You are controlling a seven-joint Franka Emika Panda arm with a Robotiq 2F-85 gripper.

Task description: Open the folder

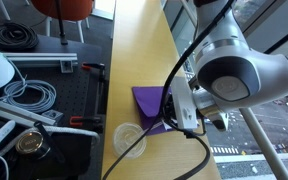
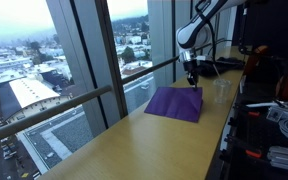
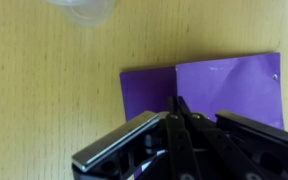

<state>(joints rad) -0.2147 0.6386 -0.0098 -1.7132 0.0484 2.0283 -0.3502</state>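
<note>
The purple folder [image 1: 147,101] lies partly open on the light wooden table [image 1: 134,50]. It also shows in an exterior view [image 2: 174,103] and in the wrist view [image 3: 229,90], where its left part looks darker than its right part. My gripper [image 3: 176,102] hovers over the folder, and its two black fingertips pinch the edge of its purple cover between them. In both exterior views the gripper [image 2: 191,77] points down near one edge of the folder [image 1: 170,110]. No white sheet shows.
A clear plastic cup stands on the table beside the folder and shows in the wrist view [image 3: 84,10]. A black bench with cables and tools [image 1: 29,90] adjoins the table. Large windows [image 2: 74,60] border its other side.
</note>
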